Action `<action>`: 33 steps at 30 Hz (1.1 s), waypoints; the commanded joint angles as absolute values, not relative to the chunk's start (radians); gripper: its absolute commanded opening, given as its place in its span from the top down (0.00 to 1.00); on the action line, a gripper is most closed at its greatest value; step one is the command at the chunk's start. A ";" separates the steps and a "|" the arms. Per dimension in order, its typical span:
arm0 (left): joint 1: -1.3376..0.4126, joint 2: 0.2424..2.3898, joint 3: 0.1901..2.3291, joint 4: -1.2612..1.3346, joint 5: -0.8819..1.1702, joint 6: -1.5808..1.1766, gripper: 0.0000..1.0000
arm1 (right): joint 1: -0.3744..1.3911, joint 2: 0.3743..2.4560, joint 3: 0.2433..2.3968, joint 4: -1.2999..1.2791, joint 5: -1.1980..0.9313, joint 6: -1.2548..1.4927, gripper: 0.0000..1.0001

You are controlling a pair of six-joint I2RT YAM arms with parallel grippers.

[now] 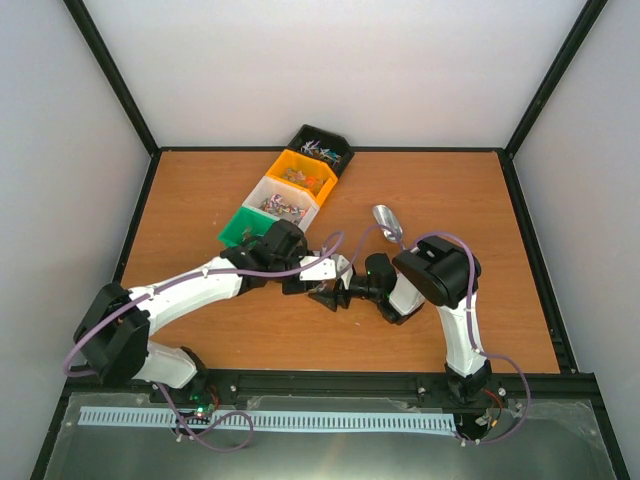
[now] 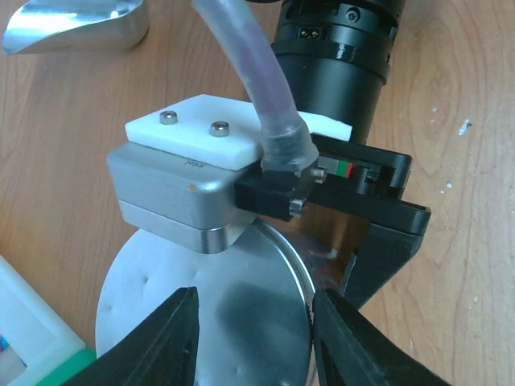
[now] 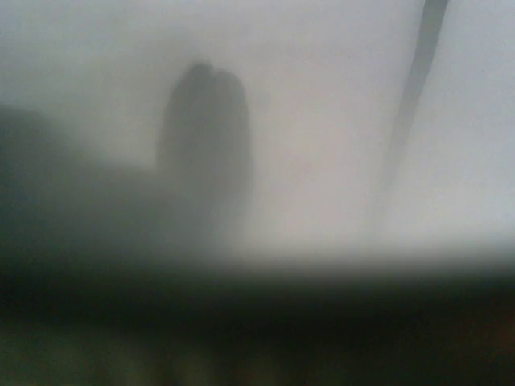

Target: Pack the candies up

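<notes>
The candies lie as small mixed-colour wrapped sweets in the black bin [image 1: 322, 150], the orange bin [image 1: 303, 176] and the white bin [image 1: 283, 207]. The clear jar's round silver lid [image 2: 225, 322] fills the bottom of the left wrist view. My left gripper [image 2: 256, 296] is open just above the lid, with its right finger [image 2: 350, 346] at the lid's edge. My right gripper [image 1: 332, 296] is shut on the jar below the lid, and one black finger [image 2: 385, 241] shows against the glass. In the top view the arms hide the jar. The right wrist view is a grey blur.
The green bin [image 1: 243, 228] is partly under my left arm, and its corner shows in the left wrist view [image 2: 48, 362]. A metal scoop [image 1: 388, 222] lies on the table behind the grippers and also shows in the left wrist view [image 2: 76, 24]. The two arms meet mid-table.
</notes>
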State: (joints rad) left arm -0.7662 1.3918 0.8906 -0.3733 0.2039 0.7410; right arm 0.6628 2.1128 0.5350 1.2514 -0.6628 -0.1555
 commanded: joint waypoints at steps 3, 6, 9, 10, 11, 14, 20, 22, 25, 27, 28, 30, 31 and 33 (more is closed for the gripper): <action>-0.781 1.396 0.862 -0.277 0.093 0.752 0.65 | 0.670 2.128 0.524 1.252 -0.652 -0.152 0.55; -0.780 1.382 0.842 -0.287 0.054 0.792 0.70 | 0.670 2.125 0.521 1.252 -0.653 -0.153 0.55; -0.766 1.371 0.831 -0.303 0.045 0.799 0.73 | 0.670 2.123 0.517 1.251 -0.661 -0.159 0.56; -0.762 1.368 0.827 -0.308 0.053 0.796 0.74 | 0.670 2.124 0.517 1.250 -0.661 -0.160 0.56; -0.760 1.363 0.817 -0.309 0.056 0.795 0.74 | 0.670 2.124 0.517 1.251 -0.662 -0.160 0.56; -0.758 1.353 0.794 -0.306 0.059 0.796 0.75 | 0.670 2.124 0.517 1.251 -0.665 -0.160 0.56; -0.743 1.331 0.766 -0.301 0.065 0.792 0.78 | 0.670 2.120 0.515 1.243 -0.667 -0.166 0.57; -0.729 1.324 0.760 -0.304 0.066 0.799 0.78 | 0.670 2.118 0.516 1.240 -0.669 -0.168 0.58; -0.702 1.313 0.755 -0.313 0.070 0.806 0.78 | 0.670 2.118 0.516 1.237 -0.669 -0.169 0.58; -0.690 1.305 0.751 -0.319 0.073 0.812 0.79 | 0.671 2.118 0.515 1.235 -0.668 -0.169 0.58; -0.682 1.301 0.749 -0.324 0.075 0.812 0.79 | 0.670 2.118 0.516 1.234 -0.669 -0.168 0.59; -0.667 1.294 0.746 -0.330 0.078 0.810 0.79 | 0.670 2.117 0.515 1.232 -0.668 -0.169 0.59; -0.658 1.290 0.746 -0.335 0.086 0.803 0.79 | 0.670 2.116 0.514 1.232 -0.666 -0.169 0.59; -0.643 1.280 0.751 -0.356 0.112 0.770 0.75 | 0.670 2.115 0.514 1.233 -0.665 -0.166 0.59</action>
State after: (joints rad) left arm -0.7082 1.2945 0.7589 -0.2962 0.1715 0.7872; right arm 0.6624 2.1128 0.5365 1.2537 -0.6212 -0.1513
